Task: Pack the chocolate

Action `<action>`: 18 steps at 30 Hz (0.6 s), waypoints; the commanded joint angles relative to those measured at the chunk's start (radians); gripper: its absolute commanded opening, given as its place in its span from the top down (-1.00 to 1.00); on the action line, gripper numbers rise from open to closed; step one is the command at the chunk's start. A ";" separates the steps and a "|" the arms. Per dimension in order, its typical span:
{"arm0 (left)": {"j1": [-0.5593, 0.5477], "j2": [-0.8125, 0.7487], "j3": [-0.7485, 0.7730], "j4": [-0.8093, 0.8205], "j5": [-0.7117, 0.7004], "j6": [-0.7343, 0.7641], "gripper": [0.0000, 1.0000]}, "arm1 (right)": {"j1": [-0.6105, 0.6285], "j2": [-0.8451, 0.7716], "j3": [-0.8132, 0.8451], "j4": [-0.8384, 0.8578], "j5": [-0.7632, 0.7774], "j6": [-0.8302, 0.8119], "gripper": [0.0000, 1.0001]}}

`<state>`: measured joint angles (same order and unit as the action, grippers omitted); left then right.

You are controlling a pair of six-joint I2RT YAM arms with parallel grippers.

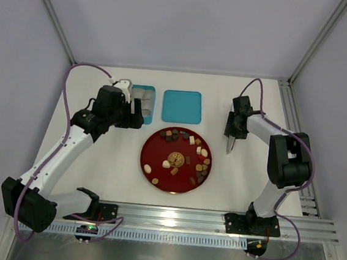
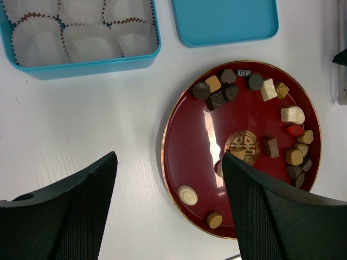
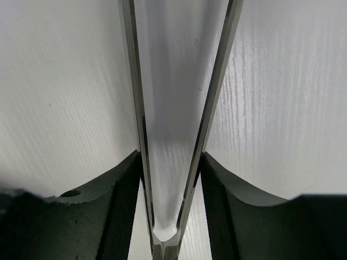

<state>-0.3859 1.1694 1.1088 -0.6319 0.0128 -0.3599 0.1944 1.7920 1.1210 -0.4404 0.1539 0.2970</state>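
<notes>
The chocolate (image 1: 204, 152) lies as several small dark, tan and white pieces on a red plate (image 1: 150, 149) with a gold emblem at its centre. In the left wrist view the chocolate (image 2: 268, 89) sits mostly along the plate's (image 2: 184, 141) far and right rim. My left gripper (image 2: 169, 162) hangs open and empty above the table, left of and behind the plate. My right gripper (image 3: 170, 157) is right of the plate, down at the table. Its jaws press both arms of metal tongs (image 3: 219, 81), and the tongs (image 1: 229, 146) point toward the near side.
A blue box (image 2: 81, 67) lined with empty white paper cups stands behind the plate at the left, the same box (image 1: 143, 102) being beside my left gripper (image 1: 135, 111). Its blue lid (image 1: 182, 106) lies flat to the right. A metal rail runs along the table's right edge.
</notes>
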 commanded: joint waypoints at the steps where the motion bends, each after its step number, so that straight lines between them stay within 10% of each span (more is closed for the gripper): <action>1: 0.001 -0.001 -0.001 0.034 0.007 0.003 -0.54 | 0.002 -0.098 0.060 -0.040 0.009 0.004 0.03; 18: 0.001 -0.023 -0.001 0.031 -0.005 0.004 -0.54 | 0.068 -0.278 0.122 -0.222 0.016 0.019 0.02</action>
<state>-0.3859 1.1694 1.1088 -0.6319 0.0116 -0.3599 0.2478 1.5784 1.1938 -0.6121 0.1581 0.3069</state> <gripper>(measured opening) 0.770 0.491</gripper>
